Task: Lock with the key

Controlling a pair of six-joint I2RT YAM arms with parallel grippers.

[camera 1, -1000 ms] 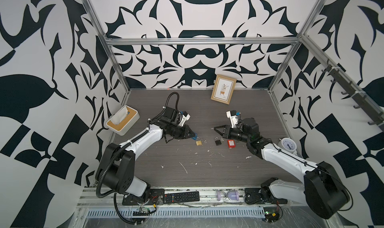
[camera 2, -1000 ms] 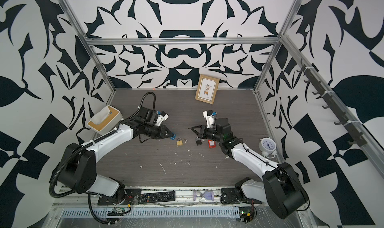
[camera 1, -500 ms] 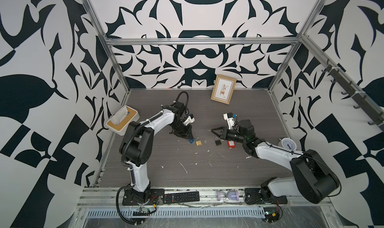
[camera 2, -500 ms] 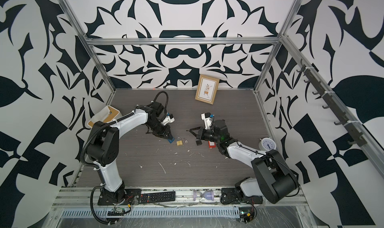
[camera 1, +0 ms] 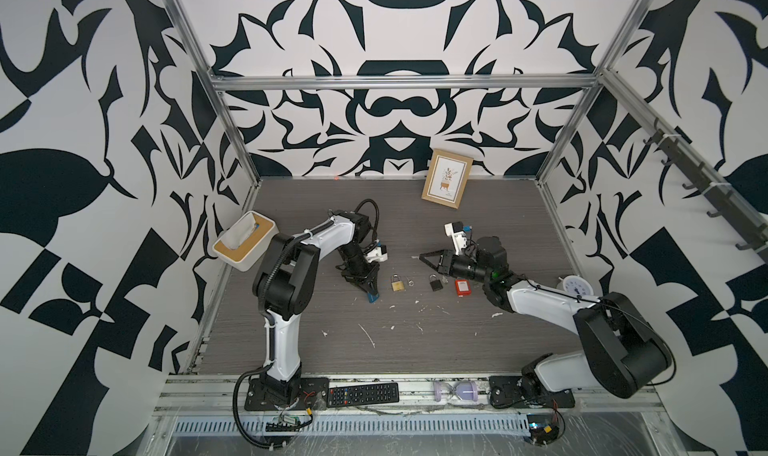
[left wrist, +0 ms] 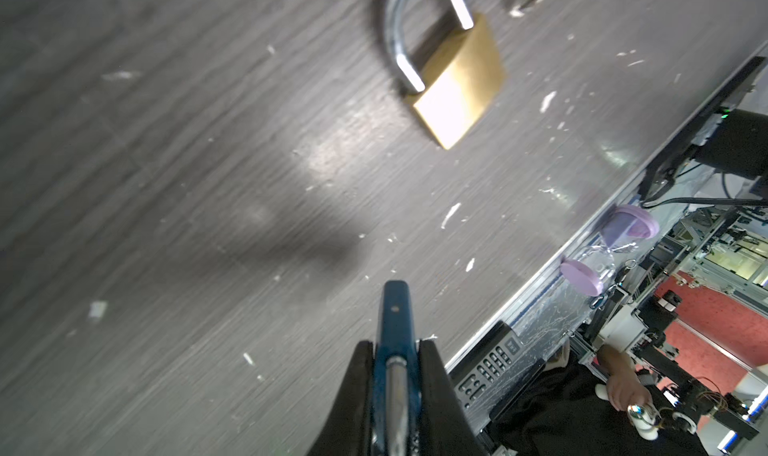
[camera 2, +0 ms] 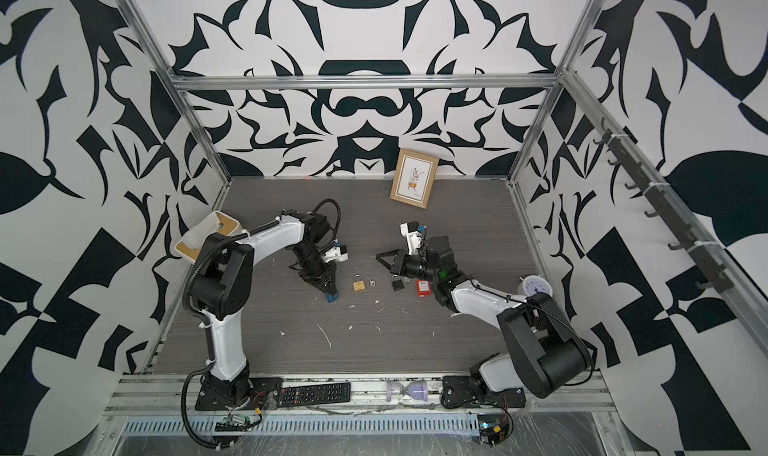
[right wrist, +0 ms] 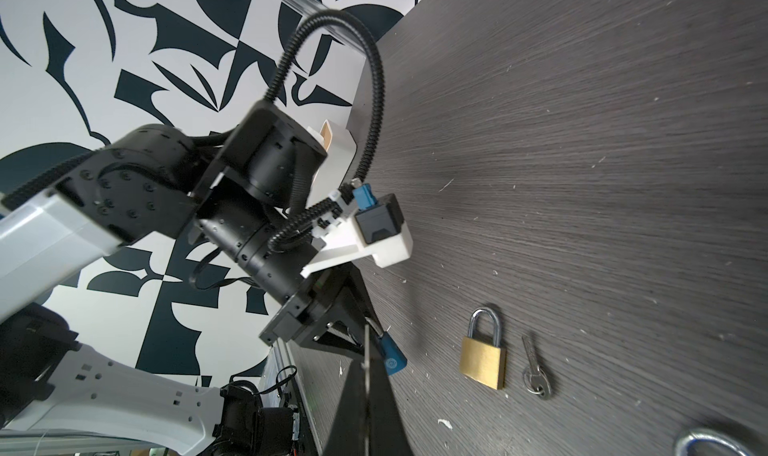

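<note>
- Left jaws pinched nearly together on the blue padlock [left wrist: 394, 308]: metal shackle between the fingers [left wrist: 436, 391], blue body poking out past the tips, low over the tabletop [camera 1: 407, 225].
- Just beside the blue padlock, not touching: brass padlock [camera 1: 397, 283], flat on the tabletop, shackle toward the back wall.
- Close on the padlock's far side: small silver key [right wrist: 534, 371], also flat.
- Further along the same row: black padlock [camera 1: 435, 282], then a small red item [camera 1: 462, 287] near the right arm's wrist.
- Right jaws closed on a thin silver key, level above the tabletop, just behind the black padlock, tips aimed toward the left arm.
- Between blue padlock and brass padlock: a short strip of tabletop with only white scraps [camera 1: 368, 335] scattered nearby.
- Well apart from the work: tissue box [camera 1: 245, 246] at the left edge, picture frame [camera 1: 446, 181] leaning on the back wall, white clock [camera 1: 575, 285] at the right.
- On the front rail: remote control [camera 1: 363, 393] and purple hourglass [camera 1: 456, 389].
</note>
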